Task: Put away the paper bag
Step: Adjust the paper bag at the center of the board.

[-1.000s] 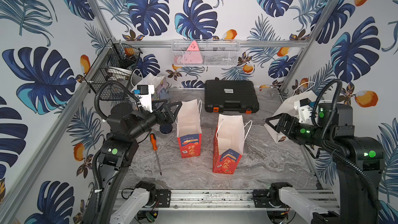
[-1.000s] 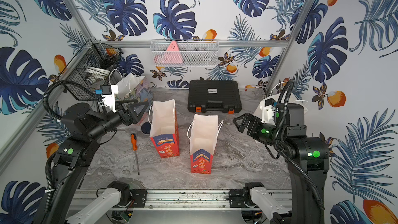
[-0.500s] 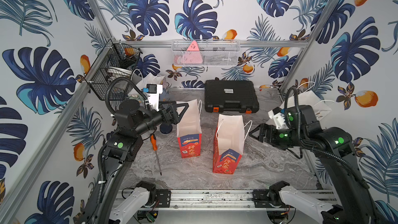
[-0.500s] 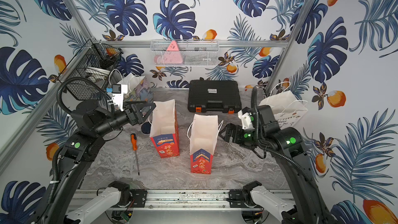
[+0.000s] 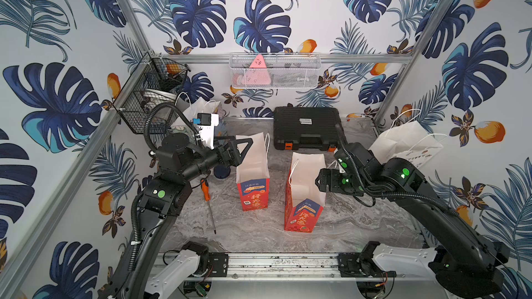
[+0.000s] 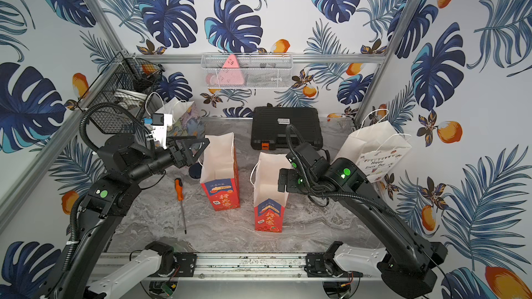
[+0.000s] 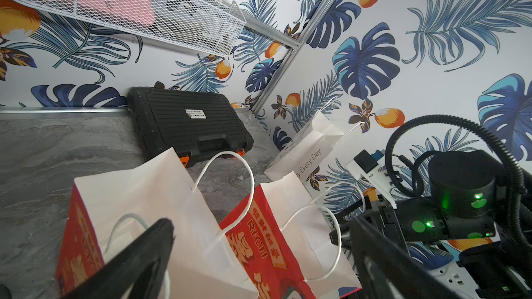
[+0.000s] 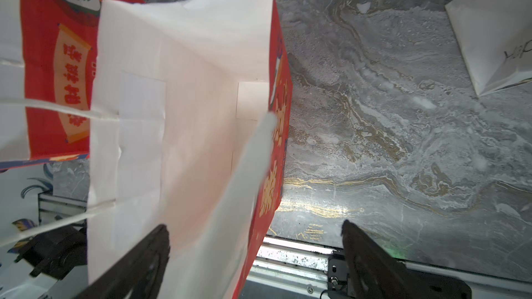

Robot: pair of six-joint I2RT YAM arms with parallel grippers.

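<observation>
Right wrist: red paper bag (image 8: 187, 81) upright, white inside, mouth open; right gripper (image 8: 254, 223) wide open, empty.

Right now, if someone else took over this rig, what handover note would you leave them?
Left gripper: open, empty, well above and beside the farther red-and-white bag.
Right gripper: open, straddling a side wall of the nearer red-and-white bag, not closed on it.
Both bags stand upright and open on the table.
Done: approach only; no bag lifted or put away.
Left: close on a bag, lift it, stow it; the pictures don't show where.
</observation>
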